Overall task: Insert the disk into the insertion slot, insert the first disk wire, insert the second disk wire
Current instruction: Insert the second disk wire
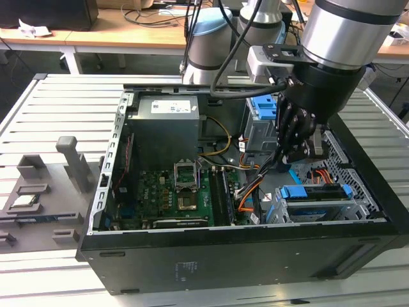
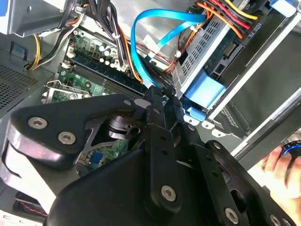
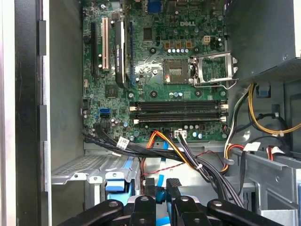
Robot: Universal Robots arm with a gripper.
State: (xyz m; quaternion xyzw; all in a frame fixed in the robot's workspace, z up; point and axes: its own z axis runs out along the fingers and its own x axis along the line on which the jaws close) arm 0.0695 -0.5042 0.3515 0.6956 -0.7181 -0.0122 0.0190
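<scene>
**Exterior view.** An open computer case (image 1: 211, 268) lies on the slatted metal surface (image 1: 57, 109). My arm reaches down into the case at the exterior view's right. My end effector (image 1: 291, 160) hangs just above the near right corner, where the disk (image 1: 310, 208) sits in its blue bracket (image 1: 313, 190) inside the insertion slot (image 1: 275, 210). The first disk wire (image 1: 317, 173), a red and orange bundle, lies across the far side of the disk. A short piece of the second disk wire (image 1: 294, 174) shows light blue directly under my fingertips. The motherboard (image 1: 172, 192) fills the case floor towards the exterior view's left.

**Second wrist view.** My end effector (image 2: 163, 93) has its fingers drawn nearly together, pinching the end of the second disk wire (image 2: 141, 28), which loops away in a blue arc. The disk (image 2: 225, 56) lies inside the perforated insertion slot (image 2: 200, 44), with the blue bracket (image 2: 204, 89) just beside my fingertips. The first disk wire (image 2: 225, 14) ends in a black plug set against the end of the disk. A person's hand (image 2: 282, 165) rests outside the case.

**First wrist view.** My end effector (image 3: 161, 186) shows two fingertips close together with the blue second disk wire (image 3: 160, 195) between them. The insertion slot (image 3: 77, 167) and the blue bracket (image 3: 116, 181) lie beside them, and the motherboard (image 3: 160, 61) lies beyond.
</scene>
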